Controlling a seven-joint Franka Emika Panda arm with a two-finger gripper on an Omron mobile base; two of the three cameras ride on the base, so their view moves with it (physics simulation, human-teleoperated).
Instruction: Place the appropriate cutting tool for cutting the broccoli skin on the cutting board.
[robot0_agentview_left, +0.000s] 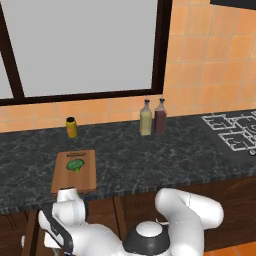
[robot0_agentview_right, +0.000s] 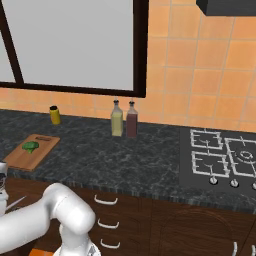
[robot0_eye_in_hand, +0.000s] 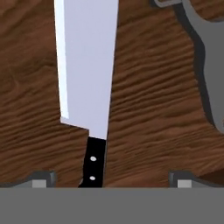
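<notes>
up close, the hand view has the knife (robot0_eye_in_hand: 87, 70) lying on a dark brown wooden surface (robot0_eye_in_hand: 153, 109), its silver blade running up the frame and its black handle, with two pale rivets, coming down between the two dark fingertips (robot0_eye_in_hand: 43, 178). the gripper (robot0_eye_in_hand: 111, 179) has its jaws spread wide, one tip well to either side of the handle and neither touching it, so the knife is not held. a grey peeler (robot0_eye_in_hand: 205, 65) lies on the same wood toward the upper right of that view, apart from the blade, with bare wood between them.

on the black speckled counter (robot0_agentview_left: 150, 155) the cutting board (robot0_agentview_left: 62, 175) lies near the front edge, slot handle toward the wall, and the broccoli (robot0_agentview_left: 75, 165) sits on its upper half, leaving the nearer half of the board bare. a small yellow jar (robot0_agentview_left: 71, 127) stands behind the board by the orange tiled wall, well apart from it. two bottles, one pale yellow (robot0_agentview_left: 145, 118) and one dark red (robot0_agentview_left: 160, 116), stand just beside each other further right, and the stove grates (robot0_agentview_left: 235, 131) are at the far right end. between board and bottles the counter is open.

the arm folds down low in front of the counter edge: in the left base view its wrist (robot0_agentview_left: 67, 210) drops below the board's near side, and in the right base view the white forearm (robot0_agentview_right: 45, 215) reaches off the lower left corner, beside the dark drawer fronts with white handles (robot0_agentview_right: 105, 201).
</notes>
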